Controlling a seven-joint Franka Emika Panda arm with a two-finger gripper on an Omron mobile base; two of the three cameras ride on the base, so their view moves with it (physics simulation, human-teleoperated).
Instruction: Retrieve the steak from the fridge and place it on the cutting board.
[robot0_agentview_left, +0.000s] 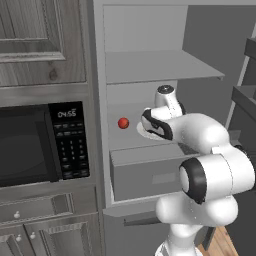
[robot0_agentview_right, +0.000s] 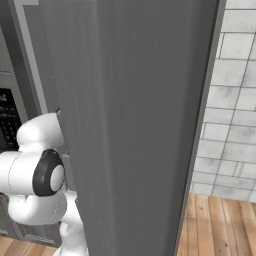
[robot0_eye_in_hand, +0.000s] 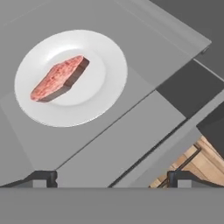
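The steak (robot0_eye_in_hand: 59, 78), a pinkish-red slab, lies on a round white plate (robot0_eye_in_hand: 105, 87) on a grey shelf (robot0_eye_in_hand: 131, 140) inside the open fridge (robot0_agentview_left: 150, 65). My gripper (robot0_eye_in_hand: 113, 178) hovers above the shelf, open, with its two dark fingertips (robot0_eye_in_hand: 43, 177) set wide apart and nothing between them. The steak sits up and to the left of the fingertips in the hand view, clear of them. In the left base view my arm reaches into the fridge and covers most of the plate (robot0_agentview_left: 141, 130). The cutting board is out of view.
A small red tomato (robot0_agentview_left: 123, 122) rests on the same shelf, left of the plate. A grey box drawer (robot0_agentview_left: 145, 172) sits below it and another shelf (robot0_agentview_left: 160, 67) above. The black microwave (robot0_agentview_left: 30, 145) stands left. The fridge door (robot0_agentview_right: 140, 125) stands open at the right.
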